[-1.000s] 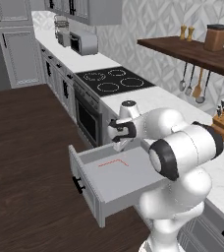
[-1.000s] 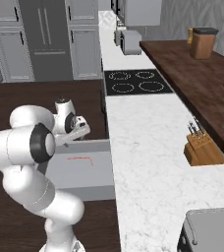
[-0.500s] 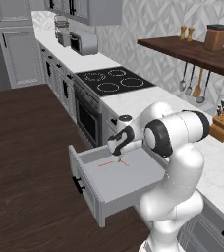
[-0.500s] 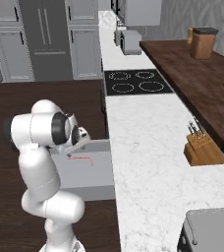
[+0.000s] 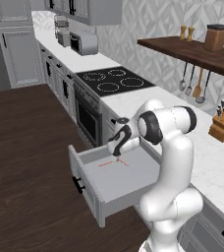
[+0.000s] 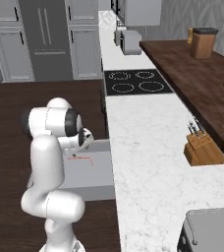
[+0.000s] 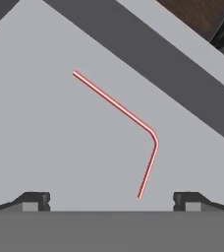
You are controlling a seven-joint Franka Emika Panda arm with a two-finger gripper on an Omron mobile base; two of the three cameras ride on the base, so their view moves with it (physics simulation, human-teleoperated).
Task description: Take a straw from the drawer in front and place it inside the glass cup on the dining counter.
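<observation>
With our gripper (image 7: 111,199) spread wide above the bent straw (image 7: 133,120) lying flat on the open drawer (image 5: 128,184) floor, we should descend centred so its 2 fingers straddle one leg.

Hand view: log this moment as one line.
gripper: open, above drawer floor | thin bent pink-red straw: lying flat, ungrasped | wide light grey drawer: pulled open

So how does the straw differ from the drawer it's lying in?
The straw is thin and pink-red, while the drawer is a wide, shallow, light grey box. The straw is bent at an elbow; the drawer has straight walls. The straw lies loose on the floor; the drawer is pulled out from the cabinet. Neither is touched by the open claw.
</observation>
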